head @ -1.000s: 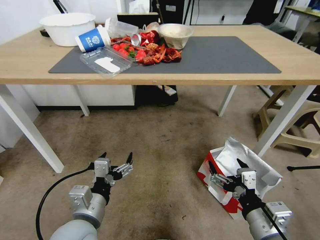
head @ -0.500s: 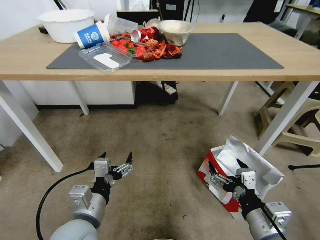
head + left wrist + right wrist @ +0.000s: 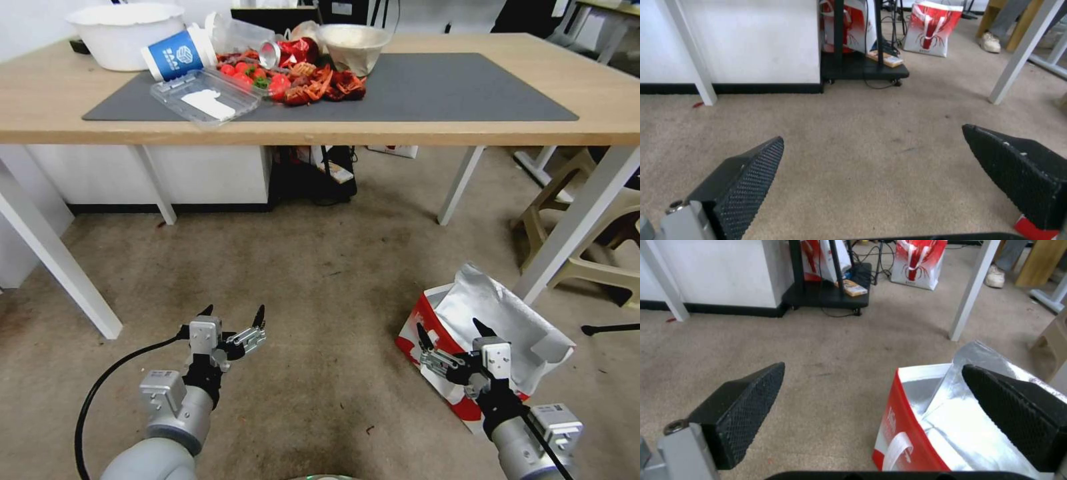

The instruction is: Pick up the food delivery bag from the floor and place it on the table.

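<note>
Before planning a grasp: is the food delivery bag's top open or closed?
Open: the food delivery bag shows its silver foil lining spread, mouth gaping upward.

Red-white food delivery bag (image 3: 460,313) stands open on carpeted floor (image 3: 320,293).

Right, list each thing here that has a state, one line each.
Delivery bag: on the carpet by a table leg, top open, foil lining showing.
Left pincer: open, holding nothing, above bare carpet.
Right pincer: open, over the bag's near edge, not gripping it.
Blue cup: tipped on its side on the table.
Clear plastic box: lying open on the mat.
White tub: upright.
</note>
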Robot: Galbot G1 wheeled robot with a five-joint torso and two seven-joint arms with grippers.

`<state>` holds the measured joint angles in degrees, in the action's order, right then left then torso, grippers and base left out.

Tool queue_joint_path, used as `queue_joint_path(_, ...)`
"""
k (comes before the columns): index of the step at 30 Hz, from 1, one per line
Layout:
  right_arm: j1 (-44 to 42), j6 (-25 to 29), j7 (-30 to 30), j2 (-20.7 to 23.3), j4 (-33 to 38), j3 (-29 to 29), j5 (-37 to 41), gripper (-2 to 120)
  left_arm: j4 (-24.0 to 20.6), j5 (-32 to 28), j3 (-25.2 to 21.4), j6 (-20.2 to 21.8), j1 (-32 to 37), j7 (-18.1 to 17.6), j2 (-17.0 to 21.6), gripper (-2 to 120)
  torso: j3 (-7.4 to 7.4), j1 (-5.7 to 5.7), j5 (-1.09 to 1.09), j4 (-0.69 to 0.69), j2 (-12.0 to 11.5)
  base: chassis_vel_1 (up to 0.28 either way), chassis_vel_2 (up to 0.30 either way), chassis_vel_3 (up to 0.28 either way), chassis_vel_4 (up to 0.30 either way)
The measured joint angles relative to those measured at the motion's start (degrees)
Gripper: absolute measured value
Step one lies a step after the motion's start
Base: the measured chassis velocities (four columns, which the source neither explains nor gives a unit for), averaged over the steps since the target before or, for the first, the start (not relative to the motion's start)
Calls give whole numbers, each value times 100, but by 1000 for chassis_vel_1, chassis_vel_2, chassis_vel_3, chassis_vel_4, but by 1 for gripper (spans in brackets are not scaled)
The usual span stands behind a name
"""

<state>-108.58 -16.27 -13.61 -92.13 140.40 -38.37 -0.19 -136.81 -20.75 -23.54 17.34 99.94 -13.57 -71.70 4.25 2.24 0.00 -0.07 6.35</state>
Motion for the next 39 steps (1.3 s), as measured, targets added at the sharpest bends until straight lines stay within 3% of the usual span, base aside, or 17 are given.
queue_joint_path(8, -4, 3, -3, 0, -14, 1, 1, 100, 36, 12, 12, -7, -17, 0, -3, 100, -297, -33, 0, 0, -338, 0, 0, 0, 0)
queue_joint_path(15, 1, 3, -4, 0, -34, 6, -4, 100, 51, 11, 3, -17, -22, 1, -2, 100, -422, -39, 0, 0, -465, 0, 0, 0, 0)
queue_joint_path(26, -2, -4, -8, 0, -56, -19, 3, 100, 92, 22, 21, -29, -35, 3, -29, 100, -425, -40, 0, 0, -474, 0, 0, 0, 0)
queue_joint_path(32, 73, 13, -1, 0, -39, -299, 305, 100, 202, 111, -7, -410, -34, 129, -23, 100, -425, -36, 0, 0, -460, 0, 0, 0, 0)
queue_joint_path(35, 229, 46, 13, 236, -72, -569, 552, 100, 199, 123, -29, -434, -28, 157, 0, 100, -425, -35, 0, -1, -457, 0, 0, 0, 0)
queue_joint_path(37, 439, 213, -29, 829, -284, -834, 917, 100, 165, 171, -37, -439, -7, 196, 22, 100, -425, -34, 0, -1, -455, 0, 0, 0, 0)
queue_joint_path(38, 439, 213, -29, 829, -284, -834, 917, 100, 165, 171, -37, -439, -7, 196, 22, 100, -425, -34, 0, -1, -455, 0, 0, 0, 0)
queue_joint_path(39, 626, 337, -93, 1369, -546, -957, 1260, 100, 142, 218, -38, -440, 9, 210, 24, 100, -425, -33, 3, -1, -454, 0, 0, 0, 0)
